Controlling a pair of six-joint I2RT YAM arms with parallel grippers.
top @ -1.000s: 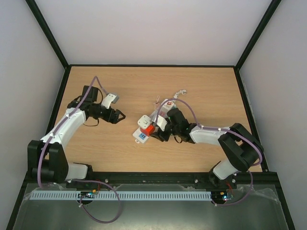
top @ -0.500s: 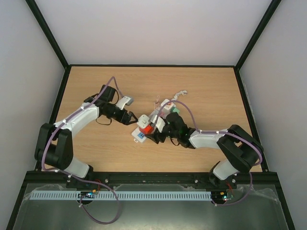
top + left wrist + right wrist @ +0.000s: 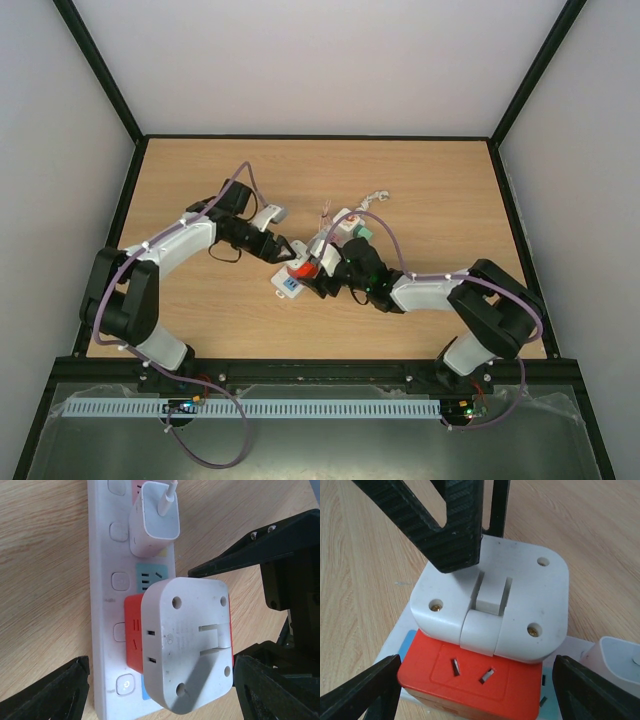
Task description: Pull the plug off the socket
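The socket (image 3: 290,287), a long white power strip, lies slantwise at mid-table. A bulky white-and-red plug (image 3: 303,268) sits in it near its lower end. In the left wrist view the plug (image 3: 185,645) stands on the socket (image 3: 105,555), and my left gripper (image 3: 160,695) is open, one finger on each side of the plug. In the right wrist view my right gripper (image 3: 477,695) is open astride the same plug (image 3: 490,630) from the opposite side, close to its red base. In the top view the left gripper (image 3: 285,252) and right gripper (image 3: 318,280) meet at the plug.
A small white charger (image 3: 155,520) with a thin cable is plugged in farther up the strip. The left gripper's black finger (image 3: 435,520) crosses just above the plug. Loose thin wire (image 3: 375,197) lies beyond the strip. A black frame (image 3: 130,190) edges the table.
My left arm has swung right from open table to the power strip and now straddles the plug. My right gripper has shifted slightly down-left along the strip.
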